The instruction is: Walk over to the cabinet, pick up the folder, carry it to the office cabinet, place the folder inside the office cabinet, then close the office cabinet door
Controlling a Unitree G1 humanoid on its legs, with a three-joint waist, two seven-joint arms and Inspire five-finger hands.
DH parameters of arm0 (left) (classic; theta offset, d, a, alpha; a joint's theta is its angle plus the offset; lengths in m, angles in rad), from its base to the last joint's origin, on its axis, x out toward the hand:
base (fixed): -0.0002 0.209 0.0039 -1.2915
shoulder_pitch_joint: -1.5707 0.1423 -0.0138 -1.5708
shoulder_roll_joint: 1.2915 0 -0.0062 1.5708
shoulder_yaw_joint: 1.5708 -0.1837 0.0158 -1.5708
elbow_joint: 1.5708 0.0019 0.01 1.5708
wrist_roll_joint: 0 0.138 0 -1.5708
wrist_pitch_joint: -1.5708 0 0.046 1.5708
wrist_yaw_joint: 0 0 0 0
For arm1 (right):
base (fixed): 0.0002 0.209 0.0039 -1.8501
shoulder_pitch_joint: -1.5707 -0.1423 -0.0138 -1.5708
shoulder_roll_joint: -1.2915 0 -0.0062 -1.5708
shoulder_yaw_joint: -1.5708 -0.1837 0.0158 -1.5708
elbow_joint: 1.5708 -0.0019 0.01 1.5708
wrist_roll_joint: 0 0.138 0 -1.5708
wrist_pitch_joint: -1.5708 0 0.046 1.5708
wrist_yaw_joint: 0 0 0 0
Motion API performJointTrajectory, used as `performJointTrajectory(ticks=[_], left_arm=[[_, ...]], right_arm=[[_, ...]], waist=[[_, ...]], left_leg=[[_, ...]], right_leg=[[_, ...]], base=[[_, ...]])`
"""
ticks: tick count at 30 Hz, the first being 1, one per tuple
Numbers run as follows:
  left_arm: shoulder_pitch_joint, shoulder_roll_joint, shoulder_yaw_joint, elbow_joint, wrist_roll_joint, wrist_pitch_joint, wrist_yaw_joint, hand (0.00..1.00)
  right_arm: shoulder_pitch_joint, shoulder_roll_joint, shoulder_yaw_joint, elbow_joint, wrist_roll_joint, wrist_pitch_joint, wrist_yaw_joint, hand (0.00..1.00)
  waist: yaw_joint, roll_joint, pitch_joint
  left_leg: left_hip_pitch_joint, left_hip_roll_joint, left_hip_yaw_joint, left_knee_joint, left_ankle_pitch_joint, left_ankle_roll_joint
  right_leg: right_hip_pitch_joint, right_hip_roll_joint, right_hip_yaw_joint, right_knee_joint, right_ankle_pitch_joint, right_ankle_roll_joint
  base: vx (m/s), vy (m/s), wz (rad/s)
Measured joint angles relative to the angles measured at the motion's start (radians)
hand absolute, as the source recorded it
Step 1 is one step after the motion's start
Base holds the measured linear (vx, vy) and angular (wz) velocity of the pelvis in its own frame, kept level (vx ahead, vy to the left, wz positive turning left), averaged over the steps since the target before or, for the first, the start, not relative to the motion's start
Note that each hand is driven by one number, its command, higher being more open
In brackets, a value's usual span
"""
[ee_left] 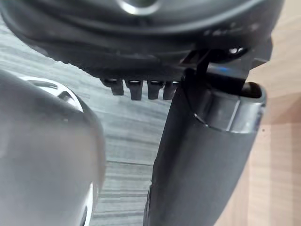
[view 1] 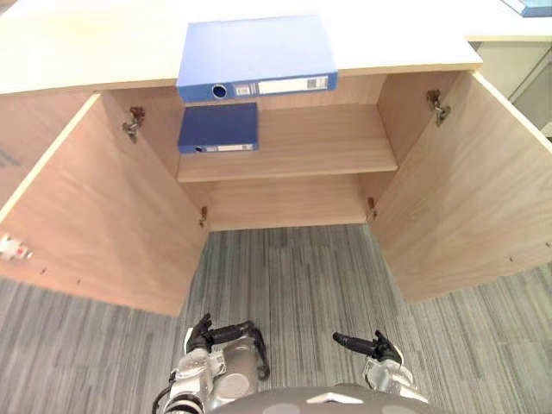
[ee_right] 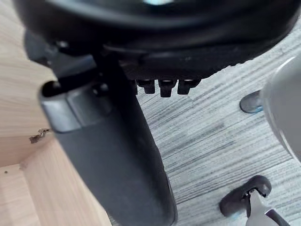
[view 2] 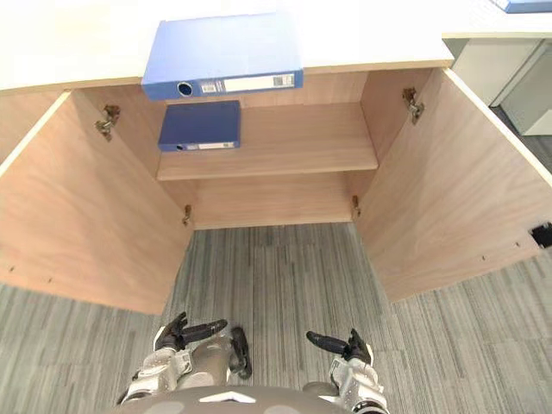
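A light-blue folder (view 1: 254, 56) lies flat on the wooden cabinet's top (view 1: 86, 43), its spine at the front edge. Below it, a darker blue folder (view 1: 218, 127) lies on the left of the inner shelf (view 1: 328, 138). Both cabinet doors stand wide open, the left door (view 1: 95, 207) and the right door (view 1: 466, 181). My left hand (view 1: 226, 335) and right hand (view 1: 366, 345) hang low over the carpet, well short of the cabinet. Both are open and hold nothing. The thumbs (ee_left: 202, 155) (ee_right: 113, 155) stick out straight in the wrist views.
Grey striped carpet (view 1: 285, 276) runs between the two open doors up to the cabinet's base. A white unit (view 1: 517, 69) stands at the far right with a blue object (view 1: 530, 7) on the top behind it. A dark part of my own base shows near my left hand.
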Motion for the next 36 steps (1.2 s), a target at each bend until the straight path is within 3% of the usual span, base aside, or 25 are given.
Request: performJointTrajectory(ticks=[1,2,3,5,7,9,10,11,12,13,15,17,19,21,24,25,27,32,36], left_arm=[[0.001,0.004,-0.003,0.007,0.0,0.002,0.0,1.0],[-0.001,0.011,-0.021,0.021,0.0,0.006,0.0,1.0],[-0.001,0.015,-0.035,0.032,0.0,0.006,0.0,1.0],[0.002,0.015,-0.042,0.037,-0.001,0.006,-0.001,1.0],[0.0,0.01,-0.041,0.037,-0.001,0.007,-0.002,1.0],[0.001,0.007,-0.034,0.039,-0.002,0.008,-0.002,1.0],[0.002,0.001,-0.033,0.046,-0.002,0.008,0.0,1.0],[0.002,-0.008,-0.033,0.054,-0.002,0.007,0.0,1.0],[0.002,-0.008,-0.033,0.058,-0.002,0.007,-0.002,1.0],[-0.009,-0.013,-0.026,0.075,0.001,0.006,-0.004,1.0],[-0.012,-0.061,-0.025,0.081,0.001,0.006,-0.004,1.0],[-0.028,-0.083,-0.007,0.083,0.004,0.008,-0.004,1.0],[-0.033,-0.097,-0.001,0.066,0.008,0.005,-0.005,1.0],[-0.03,-0.097,-0.005,0.054,0.007,0.004,-0.008,1.0],[-0.03,-0.098,-0.004,0.054,0.007,0.006,-0.008,1.0],[-0.031,-0.097,-0.004,0.054,0.007,0.006,-0.006,1.0],[-0.021,-0.102,0.0,0.056,0.007,0.007,-0.004,1.0],[-0.008,-0.093,0.003,0.057,0.015,0.007,-0.002,1.0],[0.006,-0.094,0.0,0.056,0.017,0.006,-0.001,1.0]], right_arm=[[0.0,0.001,0.0,-0.001,0.0,0.001,0.001,1.0],[-0.001,0.002,0.001,-0.006,-0.005,0.001,0.003,1.0],[-0.003,0.002,0.003,-0.017,-0.007,-0.001,0.006,1.0],[-0.005,0.007,0.011,-0.04,-0.009,-0.008,0.01,1.0],[-0.007,0.015,0.011,-0.062,-0.009,-0.022,0.011,1.0],[-0.015,0.015,0.01,-0.068,-0.008,-0.031,0.014,1.0],[-0.016,0.011,0.01,-0.067,-0.008,-0.033,0.015,1.0],[-0.014,0.008,0.01,-0.066,-0.008,-0.032,0.019,1.0],[-0.013,0.007,0.01,-0.063,-0.009,-0.03,0.019,1.0],[-0.016,-0.003,0.005,-0.043,-0.009,-0.019,0.023,1.0],[-0.024,-0.041,-0.009,-0.015,-0.009,-0.017,0.019,1.0],[-0.034,-0.053,-0.028,0.009,-0.009,-0.009,0.015,1.0],[-0.028,-0.051,-0.026,0.024,-0.009,0.0,0.006,1.0],[-0.026,-0.041,-0.02,0.024,-0.008,0.002,0.005,1.0],[-0.032,-0.04,-0.02,0.021,-0.006,0.002,0.005,1.0],[-0.031,-0.04,-0.02,0.022,-0.006,0.004,0.003,1.0],[-0.031,-0.039,-0.028,0.025,-0.006,0.008,0.004,1.0],[-0.012,-0.029,-0.03,0.024,-0.006,0.006,0.004,1.0],[-0.004,-0.03,-0.031,0.024,-0.006,0.003,0.004,1.0]], waist=[[-0.002,-0.005,-0.002],[-0.005,-0.007,-0.002],[-0.007,-0.001,0.001],[-0.015,-0.005,-0.002],[-0.024,-0.005,-0.003],[-0.031,-0.006,-0.002],[-0.039,0.002,-0.003],[-0.052,0.012,-0.006],[-0.054,0.007,-0.009],[-0.052,0.012,-0.01],[-0.046,0.067,-0.025],[-0.052,0.082,-0.017],[-0.051,0.071,-0.012],[-0.047,0.056,-0.017],[-0.047,0.06,-0.022],[-0.045,0.063,-0.024],[-0.045,0.083,-0.039],[-0.047,0.061,-0.057],[-0.047,0.07,-0.071]], left_leg=[[0.025,-0.009,0.003,-0.006,-0.012,0.01],[0.086,-0.017,0.01,-0.028,-0.037,0.019],[0.137,-0.023,0.015,-0.04,-0.054,0.031],[0.213,-0.032,0.017,-0.08,-0.065,0.033],[0.278,-0.033,0.012,-0.138,-0.083,0.005],[0.327,-0.03,0.006,-0.168,-0.091,-0.008],[0.359,-0.021,-0.008,-0.192,-0.093,-0.015],[0.379,-0.011,-0.031,-0.212,-0.096,-0.043],[0.386,-0.015,-0.04,-0.222,-0.098,-0.058],[0.412,-0.014,-0.072,-0.239,-0.107,-0.088],[0.405,0.029,-0.088,-0.235,-0.092,-0.103],[0.361,0.077,-0.099,-0.102,-0.069,-0.126],[0.322,0.114,-0.111,0.044,-0.065,-0.144],[0.28,0.146,-0.075,0.153,-0.078,-0.139],[0.232,0.14,-0.06,0.099,-0.088,-0.125],[0.223,0.131,-0.061,0.049,-0.086,-0.124],[0.23,0.102,-0.058,-0.124,-0.012,-0.105],[0.313,0.052,-0.055,-0.244,0.013,-0.097],[0.348,0.027,-0.053,-0.311,0.044,-0.094]], right_leg=[[-0.026,-0.01,0.003,0.088,0.01,0.015],[-0.101,-0.03,0.013,0.299,0.065,0.058],[-0.185,-0.039,0.036,0.497,0.066,0.061],[-0.286,-0.043,0.025,0.656,0.059,0.05],[-0.378,-0.032,0.002,0.682,0.047,0.031],[-0.446,-0.016,-0.025,0.621,0.017,0.011],[-0.464,0.004,-0.046,0.528,0.005,0.002],[-0.466,0.031,-0.056,0.378,0.013,0.004],[-0.452,0.038,-0.051,0.276,0.047,0.0],[-0.436,0.043,-0.062,0.208,0.104,-0.046],[-0.414,0.073,-0.095,0.185,0.077,-0.063],[-0.344,0.081,-0.147,0.15,0.05,-0.086],[-0.258,0.086,-0.175,0.082,0.049,-0.09],[-0.17,0.096,-0.193,0.009,0.05,-0.096],[-0.137,0.098,-0.19,-0.026,0.051,-0.095],[-0.136,0.097,-0.185,-0.027,0.051,-0.094],[-0.135,0.105,-0.169,-0.033,0.057,-0.073],[-0.071,0.082,-0.162,-0.124,0.091,-0.027],[-0.045,0.073,-0.157,-0.17,0.117,-0.014]], base=[[0.46,0.284,-0.36],[0.43,0.257,-0.23],[0.42,0.233,-0.15],[0.35,0.127,0.0],[0.44,0.01,0.1],[0.41,-0.114,0.12],[0.4,-0.193,0.37],[0.4,-0.206,0.49],[0.42,-0.205,0.56],[0.33,-0.15,0.39],[0.4,-0.212,0.34],[0.39,-0.272,0.52],[0.28,-0.227,0.5],[0.21,-0.151,0.19],[0.12,0.017,-0.05],[0.11,0.103,-0.12],[0.14,0.153,-0.16],[0.1,0.12,0.02],[0.03,0.079,0.0]])
